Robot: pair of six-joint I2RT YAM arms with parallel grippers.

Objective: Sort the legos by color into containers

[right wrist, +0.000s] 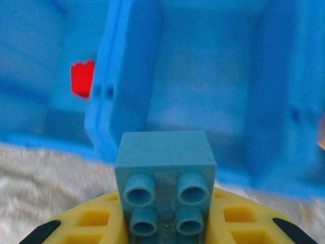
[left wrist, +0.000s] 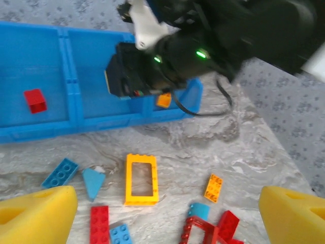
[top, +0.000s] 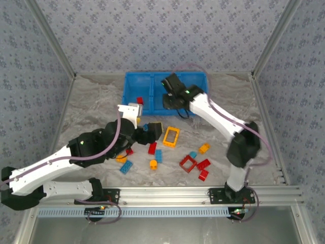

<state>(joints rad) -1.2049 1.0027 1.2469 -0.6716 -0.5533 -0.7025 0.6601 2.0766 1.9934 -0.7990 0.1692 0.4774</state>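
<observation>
Light-blue plastic, square and smooth, with four round tubes on its exposed face: this brick (right wrist: 165,168) is clamped in the right gripper (right wrist: 163,226), between its gridded yellow pads (right wrist: 96,218). Just ahead is the glossy blue tray (right wrist: 127,107), its middle compartment apparently straight in front, though blurred. A red brick (right wrist: 82,79) lies in the compartment to that gripper's left. The left gripper (left wrist: 162,218) is spread wide and holds nothing. A hollow rectangular yellow frame (left wrist: 141,179) lies flat on the marbled table (left wrist: 244,147) just ahead of it.
</observation>
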